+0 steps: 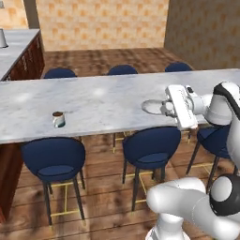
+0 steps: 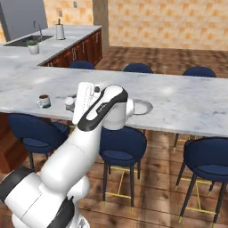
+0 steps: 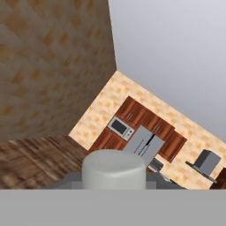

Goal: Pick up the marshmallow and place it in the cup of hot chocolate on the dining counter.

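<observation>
marshmallow (image 3: pixel 114 170) close up; far kitchen cabinets (image 3: pixel 145 119)

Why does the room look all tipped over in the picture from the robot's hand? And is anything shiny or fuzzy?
Hand view: the camera rolls with the hand, so the far kitchen slants. Left base view: pale shiny patches on the counter; the cup throws no clear shadow. Right base view: a little soft, the floor reflections fuzzy.

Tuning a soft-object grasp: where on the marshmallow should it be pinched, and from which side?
Pinch the marshmallow across two opposite sides at mid-height, coming down over its flat top. The hand view shows a squat, upright block, wider than tall, with a level top, so the sides likely give the steadiest hold.
</observation>
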Robot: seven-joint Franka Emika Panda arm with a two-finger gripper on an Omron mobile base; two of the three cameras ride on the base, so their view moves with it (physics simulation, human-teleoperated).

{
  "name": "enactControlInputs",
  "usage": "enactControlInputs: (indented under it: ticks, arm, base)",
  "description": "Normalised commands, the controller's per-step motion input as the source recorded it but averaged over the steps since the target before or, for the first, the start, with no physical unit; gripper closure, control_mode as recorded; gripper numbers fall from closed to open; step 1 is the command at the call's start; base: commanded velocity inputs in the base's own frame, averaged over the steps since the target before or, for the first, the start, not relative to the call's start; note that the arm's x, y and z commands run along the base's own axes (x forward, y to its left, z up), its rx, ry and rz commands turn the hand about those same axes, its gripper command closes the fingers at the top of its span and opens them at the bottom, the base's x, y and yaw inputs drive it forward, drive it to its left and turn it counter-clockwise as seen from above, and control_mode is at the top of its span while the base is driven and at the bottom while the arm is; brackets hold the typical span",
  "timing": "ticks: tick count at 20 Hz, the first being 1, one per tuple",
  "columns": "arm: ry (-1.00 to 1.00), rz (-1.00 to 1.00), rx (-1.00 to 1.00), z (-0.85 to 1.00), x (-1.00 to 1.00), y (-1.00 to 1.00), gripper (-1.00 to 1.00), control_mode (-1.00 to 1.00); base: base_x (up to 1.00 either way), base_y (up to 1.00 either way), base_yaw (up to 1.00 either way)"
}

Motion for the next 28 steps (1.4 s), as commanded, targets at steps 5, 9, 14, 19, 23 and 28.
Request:
enactControlInputs:
  ticks: [5, 9, 14, 19, 23, 28]
  arm:
    - [0.0, 0.0, 0.0, 0.0, 0.0, 0.0, 1.0, 1.0]
    - [0.0, 0.0, 0.0, 0.0, 0.0, 0.0, 1.0, 1.0]
    - [0.0, 0.0, 0.0, 0.0, 0.0, 0.0, 1.0, 1.0]
    - [0.0, 0.0, 0.0, 0.0, 0.0, 0.0, 1.0, 1.0]
    - [0.0, 0.0, 0.0, 0.0, 0.0, 0.0, 1.0, 1.0]
    - [0.0, 0.0, 0.0, 0.0, 0.0, 0.0, 1.0, 1.0]
  base:
    - [-0.93, 1.0, 0.08]
    - [0.0, 1.0, 0.15]
    - [0.69, 1.0, 0.02]
    - [0.87, 0.39, 0.0]
    - [0.76, -0.47, 0.0]
    - [0.74, -0.09, -0.09]
